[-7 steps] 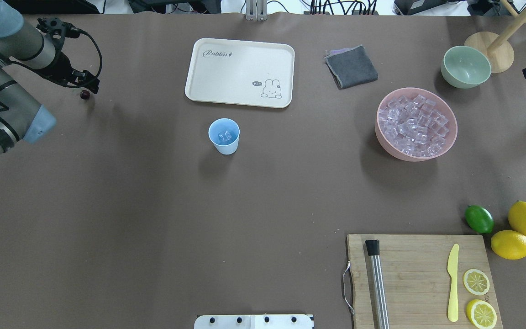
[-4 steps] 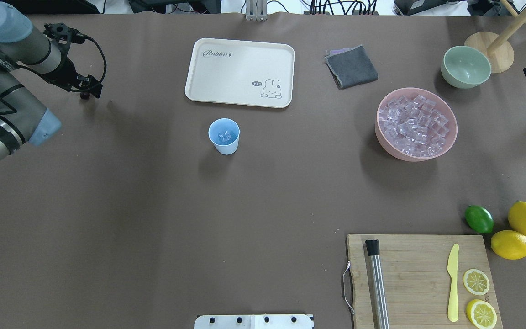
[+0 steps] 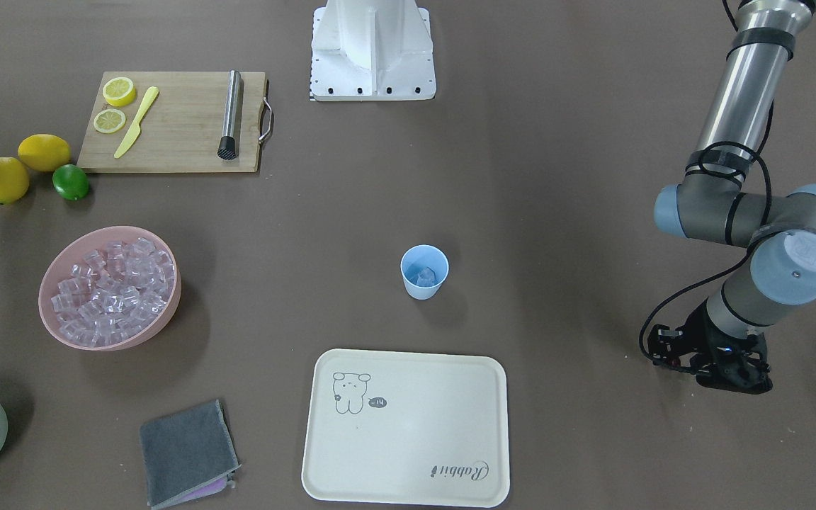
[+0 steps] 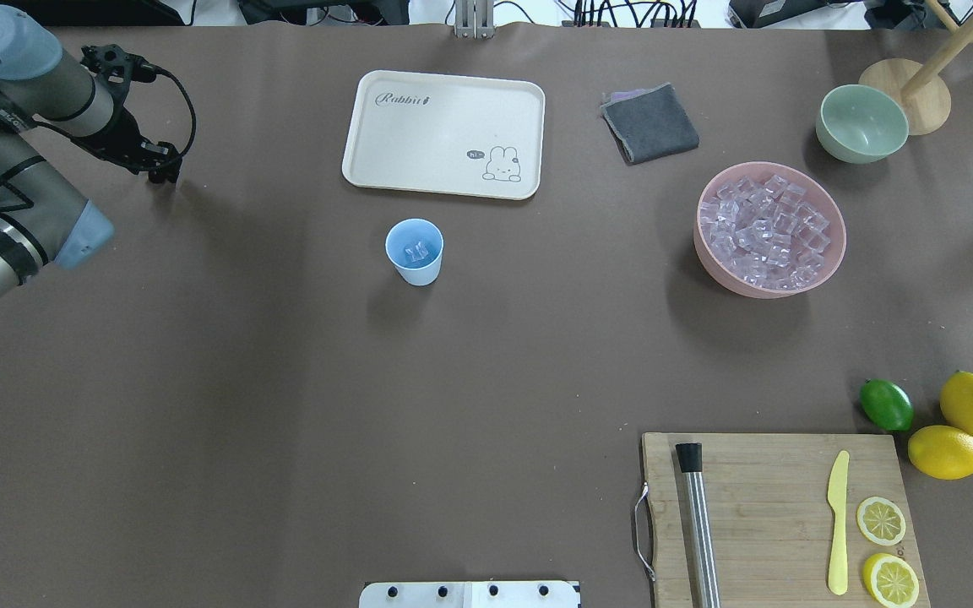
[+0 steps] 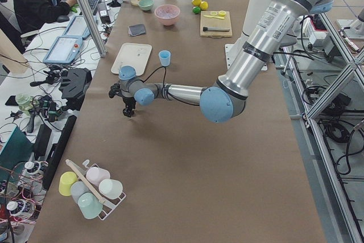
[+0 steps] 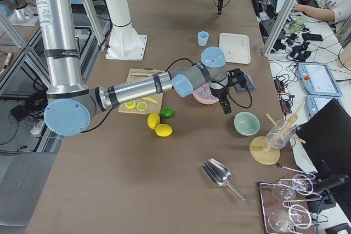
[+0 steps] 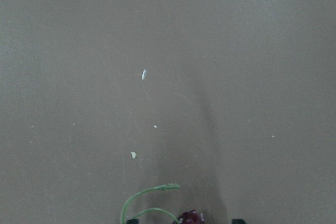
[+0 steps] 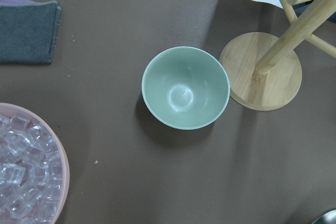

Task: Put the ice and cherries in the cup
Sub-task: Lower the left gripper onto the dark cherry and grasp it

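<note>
Left wrist view showed the cherry (image 7: 190, 217) at its bottom edge, on the table (image 7: 157, 51) between my left jaws, which stood open wider than it, gripping nothing. Best was to close gently on the fruit, not the stem (image 7: 152, 189). Overhead hid the cherry but showed the cup (image 4: 421, 274), well apart, holding ice (image 4: 415, 250). Right jaws: I could not tell.

Only the top of the tiny dark red-purple cherry (image 7: 190, 217) and its curved green stem (image 7: 157, 188) show, cut off by the left wrist view's bottom edge. From overhead the left gripper (image 4: 165, 174) hides the fruit, and how its jaws stand cannot be told. The right gripper (image 6: 225, 107) is too small to judge. The wide pink bowl (image 8: 65, 167) runs off the right wrist view's corner.
</note>
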`<action>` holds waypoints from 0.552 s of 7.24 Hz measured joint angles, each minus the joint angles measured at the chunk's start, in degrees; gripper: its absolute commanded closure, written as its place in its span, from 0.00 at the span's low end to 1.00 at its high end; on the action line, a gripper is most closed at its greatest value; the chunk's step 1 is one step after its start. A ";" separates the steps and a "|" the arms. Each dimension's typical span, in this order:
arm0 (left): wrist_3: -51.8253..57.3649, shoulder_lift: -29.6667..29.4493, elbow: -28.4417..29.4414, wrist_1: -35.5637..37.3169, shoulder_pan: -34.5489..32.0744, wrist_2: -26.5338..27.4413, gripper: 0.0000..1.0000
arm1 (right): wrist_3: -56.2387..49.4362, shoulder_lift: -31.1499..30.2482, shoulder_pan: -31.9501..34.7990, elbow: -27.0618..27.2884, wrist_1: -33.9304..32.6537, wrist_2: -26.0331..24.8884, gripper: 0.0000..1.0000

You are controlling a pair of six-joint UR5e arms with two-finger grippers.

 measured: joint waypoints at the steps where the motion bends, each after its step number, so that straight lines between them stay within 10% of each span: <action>1: -0.07 -0.06 -0.08 0.00 -0.06 -0.01 1.00 | -0.03 -0.09 0.16 0.05 0.01 -0.07 0.00; 4: -0.11 -0.10 -0.14 0.23 -0.26 0.05 1.00 | -0.22 -0.62 0.92 0.24 0.05 -0.11 0.00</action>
